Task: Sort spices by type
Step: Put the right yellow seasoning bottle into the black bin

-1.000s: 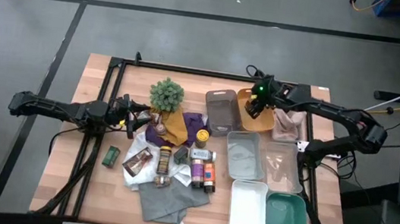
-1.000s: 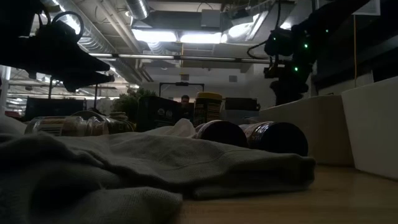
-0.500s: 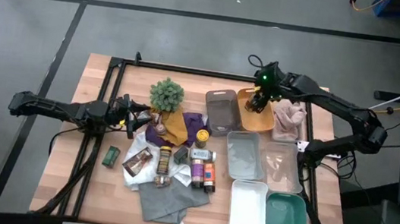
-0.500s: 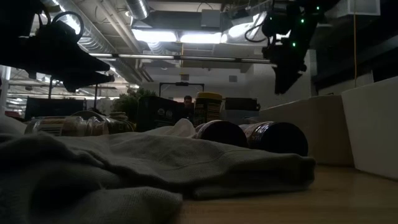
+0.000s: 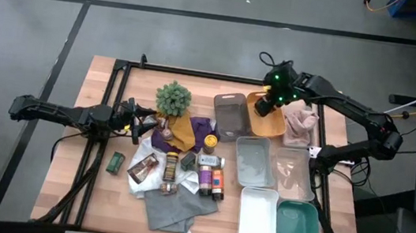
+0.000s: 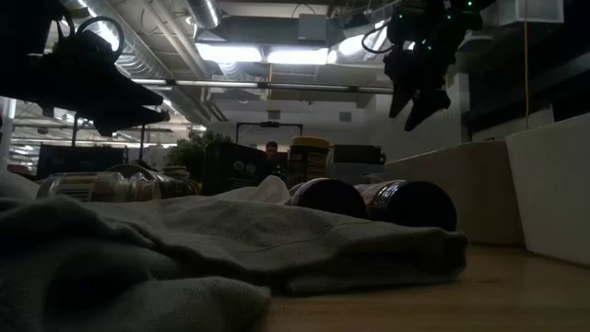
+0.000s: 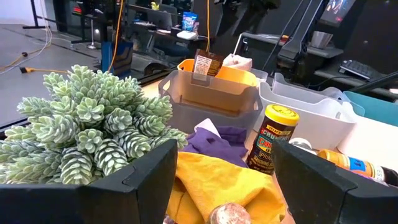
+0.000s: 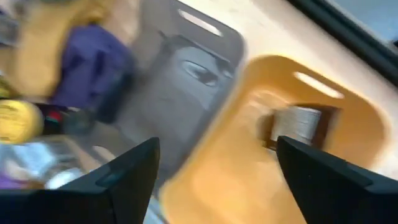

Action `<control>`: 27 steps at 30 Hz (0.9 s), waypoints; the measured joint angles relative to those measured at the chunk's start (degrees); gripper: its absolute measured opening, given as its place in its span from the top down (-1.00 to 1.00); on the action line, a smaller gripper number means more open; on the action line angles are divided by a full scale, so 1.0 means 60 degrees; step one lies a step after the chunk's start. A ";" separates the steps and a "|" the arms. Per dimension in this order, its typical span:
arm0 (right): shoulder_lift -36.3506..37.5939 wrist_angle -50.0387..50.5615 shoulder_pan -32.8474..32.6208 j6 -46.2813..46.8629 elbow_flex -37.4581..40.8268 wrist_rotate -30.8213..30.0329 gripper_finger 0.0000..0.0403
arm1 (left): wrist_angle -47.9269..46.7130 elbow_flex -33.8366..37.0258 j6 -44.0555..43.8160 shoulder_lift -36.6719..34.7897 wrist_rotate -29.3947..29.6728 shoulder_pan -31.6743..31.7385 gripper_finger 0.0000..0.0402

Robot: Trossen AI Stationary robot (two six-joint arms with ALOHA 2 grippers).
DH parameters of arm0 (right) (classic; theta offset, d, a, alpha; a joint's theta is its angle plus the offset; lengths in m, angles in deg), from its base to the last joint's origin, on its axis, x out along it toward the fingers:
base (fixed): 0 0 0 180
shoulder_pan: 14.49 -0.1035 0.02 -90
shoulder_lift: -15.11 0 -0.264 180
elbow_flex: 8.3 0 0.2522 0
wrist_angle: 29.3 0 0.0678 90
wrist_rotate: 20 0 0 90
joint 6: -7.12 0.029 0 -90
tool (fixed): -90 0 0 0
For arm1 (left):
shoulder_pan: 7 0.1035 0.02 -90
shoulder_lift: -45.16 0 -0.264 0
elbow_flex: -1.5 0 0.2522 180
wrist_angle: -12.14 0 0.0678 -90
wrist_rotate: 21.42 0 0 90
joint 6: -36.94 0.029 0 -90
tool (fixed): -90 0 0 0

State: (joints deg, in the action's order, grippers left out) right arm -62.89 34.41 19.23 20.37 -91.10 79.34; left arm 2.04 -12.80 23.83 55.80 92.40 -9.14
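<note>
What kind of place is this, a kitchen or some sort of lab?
Most likely a robotics lab or workshop, not a kitchen: a wooden table on bare concrete floor, exposed ceiling ducts and strip lights, and cable-strewn benches with equipment behind it.

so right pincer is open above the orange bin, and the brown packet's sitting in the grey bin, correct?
Not quite. The right pincer is open above the orange bin, but the brown packet lies in that orange bin, not the grey bin. The right wrist view shows it.

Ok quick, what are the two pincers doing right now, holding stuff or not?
Left pincer: open, holding nothing, beside the green plant.
Right pincer: open, holding nothing, above the orange tray, where a brown packet lies.
</note>
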 joint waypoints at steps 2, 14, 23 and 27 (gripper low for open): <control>0.0000 -0.0381 -0.0119 0.0069 0.0000 0.0663 -0.65 | 0.0000 -0.0003 0.0000 -0.0001 0.0000 0.0000 -0.25; -0.0153 -0.3157 -0.3327 -0.0083 -0.0013 0.0138 -0.66 | -0.0004 -0.0002 0.0003 0.0001 0.0000 0.0000 -0.25; -0.1225 -0.4443 -0.5304 -0.2414 -0.0015 -0.1915 -0.66 | -0.0004 -0.0002 0.0004 -0.0002 0.0000 0.0000 -0.25; -0.1986 -0.4961 -0.5585 -0.2572 -0.0011 -0.2060 -0.66 | -0.0007 -0.0002 0.0004 0.0000 0.0000 -0.0002 -0.25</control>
State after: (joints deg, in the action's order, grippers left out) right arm -74.81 4.64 -14.28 4.93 -91.16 66.98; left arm 2.00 -12.81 23.86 55.80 92.40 -9.15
